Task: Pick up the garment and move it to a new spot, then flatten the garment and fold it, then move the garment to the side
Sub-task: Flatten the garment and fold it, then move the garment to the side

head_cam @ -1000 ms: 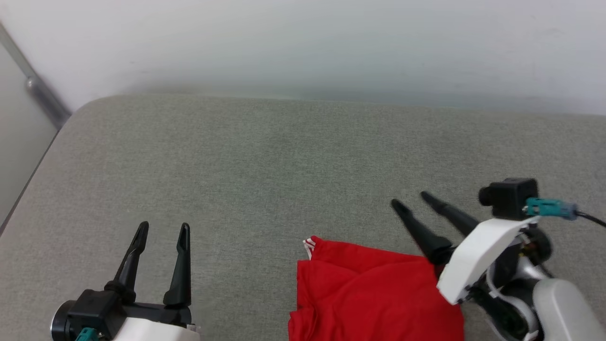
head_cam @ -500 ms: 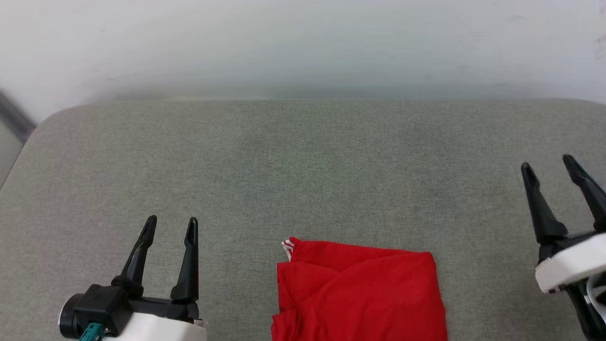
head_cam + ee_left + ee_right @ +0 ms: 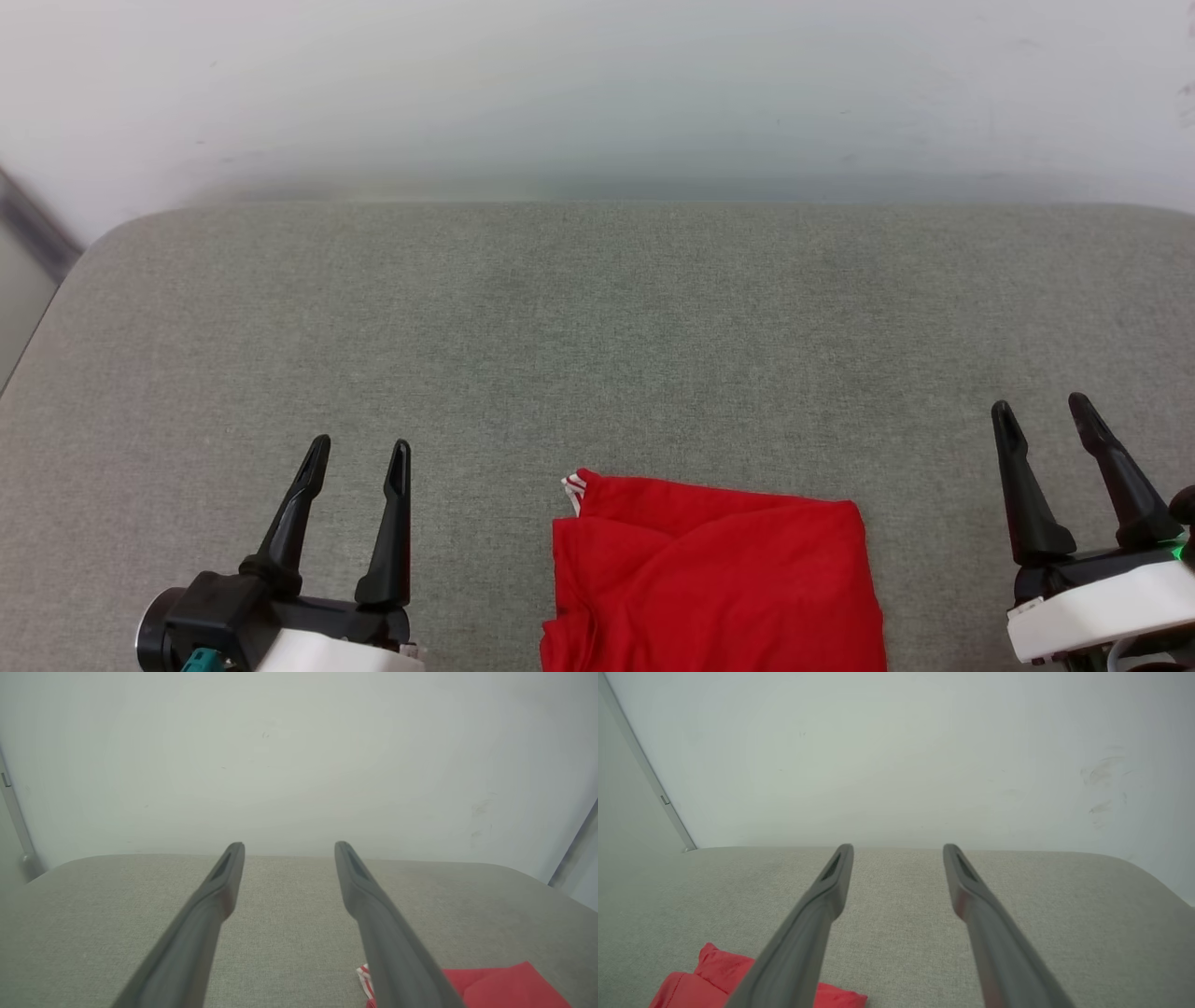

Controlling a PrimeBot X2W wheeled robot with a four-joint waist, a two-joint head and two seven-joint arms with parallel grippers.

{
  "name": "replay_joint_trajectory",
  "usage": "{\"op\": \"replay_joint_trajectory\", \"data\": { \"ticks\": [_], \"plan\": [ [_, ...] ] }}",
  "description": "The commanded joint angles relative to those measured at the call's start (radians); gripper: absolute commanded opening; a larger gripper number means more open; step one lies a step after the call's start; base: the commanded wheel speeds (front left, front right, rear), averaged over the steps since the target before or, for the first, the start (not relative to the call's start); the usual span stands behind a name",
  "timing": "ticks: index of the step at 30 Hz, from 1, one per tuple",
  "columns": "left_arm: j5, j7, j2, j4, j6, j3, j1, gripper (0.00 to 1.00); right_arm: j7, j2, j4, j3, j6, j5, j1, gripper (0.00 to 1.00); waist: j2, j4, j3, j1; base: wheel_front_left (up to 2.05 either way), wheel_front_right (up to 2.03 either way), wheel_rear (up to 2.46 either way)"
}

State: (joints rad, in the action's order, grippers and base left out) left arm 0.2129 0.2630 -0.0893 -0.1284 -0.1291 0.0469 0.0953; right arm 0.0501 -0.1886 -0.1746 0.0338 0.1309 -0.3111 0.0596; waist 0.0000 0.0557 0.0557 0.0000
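The garment (image 3: 714, 579) lies folded into a red rectangle at the near middle of the grey cushioned surface (image 3: 597, 327), a bit of red-white striped trim showing at its far left corner. Its print is hidden. My left gripper (image 3: 359, 455) hovers open at the lower left, well clear of the cloth. On the other side, my right gripper (image 3: 1043, 409) stands open at the lower right, also apart from it. A red corner of the garment (image 3: 504, 984) peeks in at the bottom right of the left wrist view, and the garment (image 3: 710, 977) sits at the bottom left of the right wrist view.
A pale wall (image 3: 597, 84) rises right behind the surface's far edge. A grey metal rail (image 3: 33, 229) runs along the left, beyond the surface's rounded left corner.
My right gripper has come off the garment's right edge and swung out to the lower right, still open. The head camera shifted a little; the folded garment stays put.
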Motion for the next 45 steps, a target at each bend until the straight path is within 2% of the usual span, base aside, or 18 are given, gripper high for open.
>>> {"op": "replay_joint_trajectory", "data": {
  "ticks": [1, 10, 12, 14, 20, 21, 26, 28, 29, 30, 33, 42, 45],
  "plan": [
    [-0.003, 0.002, -0.001, -0.006, -0.001, -0.003, 0.008, 1.00, 0.006, 0.009, -0.005, 0.001, 0.000, 0.007, 0.008, 1.00, 0.0000, 0.001, -0.001, 0.0000, 0.00, 0.00, 0.00],
    [0.005, 0.002, -0.008, -0.005, -0.001, -0.006, 0.012, 1.00, -0.015, 0.018, -0.001, -0.013, 0.000, 0.026, 0.027, 1.00, 0.0000, 0.007, 0.004, 0.0000, 0.00, 0.00, 0.00],
    [0.007, 0.002, -0.010, -0.004, -0.001, -0.005, 0.007, 1.00, -0.041, 0.014, 0.001, -0.009, 0.000, 0.028, 0.033, 1.00, 0.0000, 0.011, 0.009, 0.0000, 0.00, 0.00, 0.00],
    [0.007, 0.002, -0.010, -0.003, -0.001, -0.004, 0.004, 1.00, -0.112, 0.002, 0.006, -0.018, 0.000, 0.034, 0.045, 1.00, 0.0000, 0.013, 0.017, 0.0000, 0.00, 0.00, 0.00],
    [0.005, 0.002, -0.011, 0.008, -0.001, 0.013, -0.014, 1.00, -0.470, -0.063, -0.051, -0.072, 0.000, -0.032, 0.048, 1.00, 0.0000, 0.024, 0.046, 0.0000, 0.00, 0.00, 0.00],
    [0.005, 0.002, -0.011, 0.008, -0.001, 0.013, -0.014, 1.00, -0.470, -0.063, -0.051, -0.072, 0.000, -0.032, 0.048, 1.00, 0.0000, 0.024, 0.046, 0.0000, 0.00, 0.00, 0.00],
    [0.008, 0.002, -0.016, 0.026, -0.001, 0.038, -0.034, 1.00, -0.820, -0.060, -0.106, -0.060, 0.000, -0.095, 0.054, 1.00, 0.0000, 0.045, 0.080, 0.0000, 0.00, 0.00, 0.00],
    [0.008, 0.002, -0.017, 0.033, -0.001, 0.048, -0.047, 1.00, -0.920, -0.058, -0.131, -0.052, 0.000, -0.109, 0.058, 1.00, 0.0000, 0.062, 0.094, 0.0000, 0.00, 0.00, 0.00],
    [0.010, 0.002, -0.015, 0.036, -0.001, 0.050, -0.054, 1.00, -0.955, -0.050, -0.137, -0.045, 0.000, -0.109, 0.056, 1.00, 0.0000, 0.070, 0.100, 0.0000, 0.00, 0.00, 0.00],
    [0.013, 0.002, -0.012, 0.037, -0.001, 0.060, -0.068, 1.00, -1.041, -0.022, -0.126, -0.027, 0.000, -0.098, 0.034, 1.00, 0.0000, 0.101, 0.124, 0.0000, 0.00, 0.00, 0.00],
    [0.013, 0.002, -0.010, 0.034, -0.001, 0.066, -0.081, 1.00, -1.074, 0.009, -0.095, -0.028, 0.000, -0.100, 0.018, 1.00, 0.0000, 0.123, 0.140, 0.0000, 0.00, 0.00, 0.00],
    [0.012, 0.002, -0.005, 0.031, -0.001, 0.085, -0.102, 1.00, -1.075, 0.038, 0.032, -0.073, 0.000, -0.052, -0.010, 1.00, 0.0000, 0.171, 0.172, 0.0000, 0.00, 0.00, 0.00],
    [0.006, 0.002, -0.005, 0.038, -0.001, 0.091, -0.103, 1.00, -1.066, 0.023, 0.086, -0.125, 0.000, -0.039, -0.010, 1.00, 0.0000, 0.178, 0.177, 0.0000, 0.00, 0.00, 0.00]
  ]
}}
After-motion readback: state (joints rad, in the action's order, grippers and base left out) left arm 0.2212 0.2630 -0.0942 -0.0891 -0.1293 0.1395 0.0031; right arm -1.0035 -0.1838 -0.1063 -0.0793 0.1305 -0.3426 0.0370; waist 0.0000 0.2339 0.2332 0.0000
